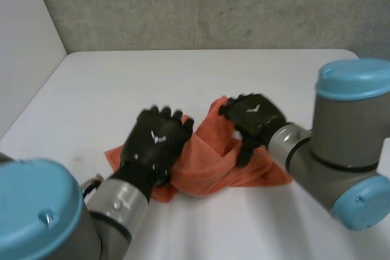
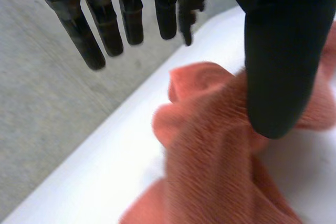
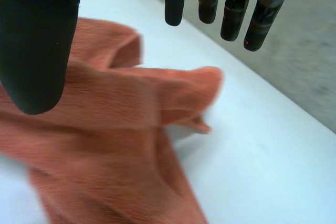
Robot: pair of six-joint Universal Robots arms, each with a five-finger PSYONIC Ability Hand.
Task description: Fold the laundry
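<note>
Over orange cloth, left hand, right hand

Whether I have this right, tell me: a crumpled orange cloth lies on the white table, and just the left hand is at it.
Not quite: both hands are at it. The head view shows the left hand at the left side of the crumpled orange cloth and the right hand at its right side. The cloth does lie on the white table.
</note>
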